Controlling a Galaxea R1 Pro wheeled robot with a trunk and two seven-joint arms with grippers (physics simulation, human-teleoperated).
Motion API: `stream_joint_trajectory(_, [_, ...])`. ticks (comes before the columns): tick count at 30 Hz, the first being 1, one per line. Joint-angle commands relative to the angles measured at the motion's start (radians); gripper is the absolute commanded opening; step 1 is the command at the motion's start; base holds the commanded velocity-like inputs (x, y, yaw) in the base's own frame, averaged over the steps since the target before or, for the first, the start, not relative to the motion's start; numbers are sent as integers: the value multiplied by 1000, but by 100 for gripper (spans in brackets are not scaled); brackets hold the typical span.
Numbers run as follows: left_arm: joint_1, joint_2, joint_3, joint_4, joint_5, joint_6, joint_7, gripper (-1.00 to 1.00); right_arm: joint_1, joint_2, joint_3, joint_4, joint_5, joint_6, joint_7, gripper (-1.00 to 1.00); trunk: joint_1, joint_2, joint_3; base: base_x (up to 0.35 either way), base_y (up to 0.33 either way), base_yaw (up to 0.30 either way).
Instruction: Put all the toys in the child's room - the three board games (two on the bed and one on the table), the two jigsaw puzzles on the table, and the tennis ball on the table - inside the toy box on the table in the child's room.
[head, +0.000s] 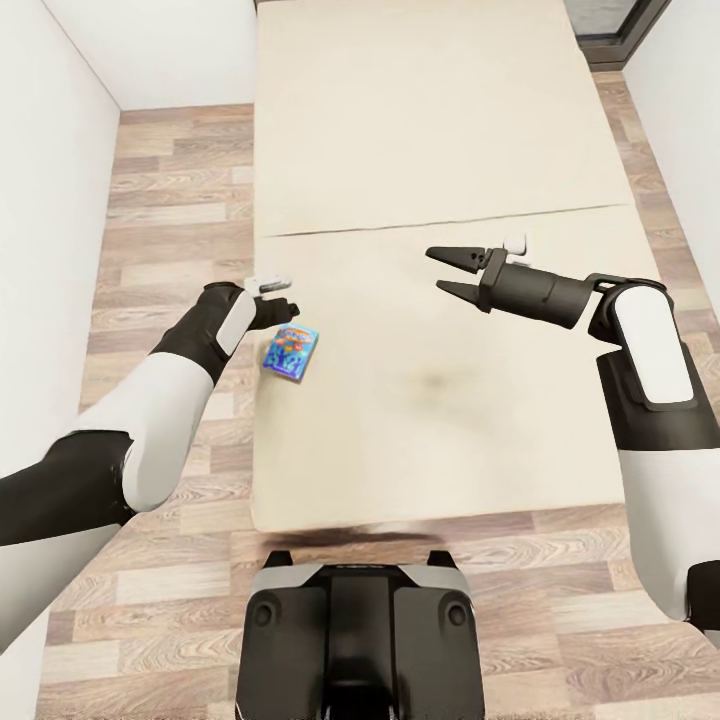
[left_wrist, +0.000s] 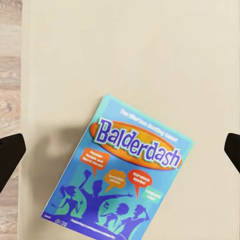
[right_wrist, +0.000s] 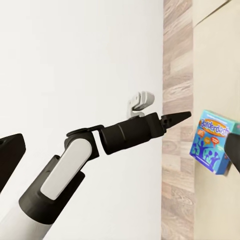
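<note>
A blue Balderdash board game (head: 291, 352) lies flat near the left edge of the beige bed (head: 430, 420). My left gripper (head: 284, 311) hangs just above the game's far end, pointing down. In the left wrist view the box (left_wrist: 125, 170) sits between my wide-apart black fingertips (left_wrist: 11, 154), so the gripper is open and not touching it. My right gripper (head: 437, 270) hovers open over the middle of the bed, well to the right of the game, holding nothing. The right wrist view looks across at the left arm (right_wrist: 125, 135) and the game (right_wrist: 212, 145).
A seam (head: 440, 222) crosses the bed. Wooden floor (head: 170, 200) runs along both sides, with a white wall (head: 40, 200) close on the left. A dark door frame (head: 615, 30) stands at the far right. My base (head: 360, 630) is at the bed's foot.
</note>
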Motion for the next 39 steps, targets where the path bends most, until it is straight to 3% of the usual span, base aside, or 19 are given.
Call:
stream_joint_trajectory(1, [-1,-1,3,-2,11,3,8,100,-1,0,1,0,8,2,8,100,1,-2,-3,0,0,0])
stream_joint_trajectory(39, [-42,1,8,-3,11,-26,8,100,-2,1,0,-21,11,2,8,100,1,-2,-64,0,0,0])
